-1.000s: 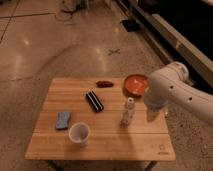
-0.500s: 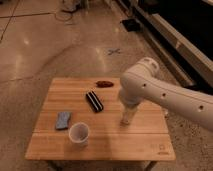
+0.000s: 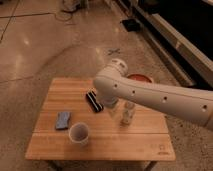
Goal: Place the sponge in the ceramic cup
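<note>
The blue-grey sponge (image 3: 63, 120) lies flat on the left part of the wooden table (image 3: 125, 145). Just right of it and nearer the front edge stands the white ceramic cup (image 3: 79, 134), upright and empty. My white arm reaches in from the right over the table's middle. Its gripper (image 3: 110, 103) hangs at the arm's end, above the table beside the black block, right of and behind both sponge and cup. The gripper is apart from the sponge.
A black ridged block (image 3: 94, 101) lies at the table's centre, right by the gripper. A pale slim bottle (image 3: 128, 114) stands right of centre under the arm. An orange bowl (image 3: 140, 78) shows partly behind the arm at the back right.
My arm has swung leftward across the table, from over the bowl side to the centre by the black block. Sponge, cup and bottle have not moved.
</note>
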You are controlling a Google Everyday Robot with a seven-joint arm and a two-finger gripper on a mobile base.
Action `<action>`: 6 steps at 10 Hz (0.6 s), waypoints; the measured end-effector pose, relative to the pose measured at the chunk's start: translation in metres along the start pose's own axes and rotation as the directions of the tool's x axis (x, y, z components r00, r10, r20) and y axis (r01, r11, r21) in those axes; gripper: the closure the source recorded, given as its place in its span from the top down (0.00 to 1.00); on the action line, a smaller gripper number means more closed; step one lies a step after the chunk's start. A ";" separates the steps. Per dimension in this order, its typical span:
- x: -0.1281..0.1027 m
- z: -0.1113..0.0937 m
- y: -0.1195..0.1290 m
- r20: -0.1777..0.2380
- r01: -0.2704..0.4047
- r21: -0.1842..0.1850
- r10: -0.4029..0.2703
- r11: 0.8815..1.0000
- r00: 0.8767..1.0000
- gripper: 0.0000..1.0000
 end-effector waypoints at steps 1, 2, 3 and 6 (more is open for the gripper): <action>-0.007 0.006 -0.008 0.009 0.086 -0.005 -0.086 0.996 0.996 0.65; -0.014 0.011 -0.017 0.015 0.194 -0.010 -0.194 0.981 0.981 0.65; -0.017 0.013 -0.022 0.018 0.266 -0.016 -0.266 0.964 0.964 0.65; -0.020 0.015 -0.026 0.020 0.338 -0.021 -0.337 0.941 0.941 0.65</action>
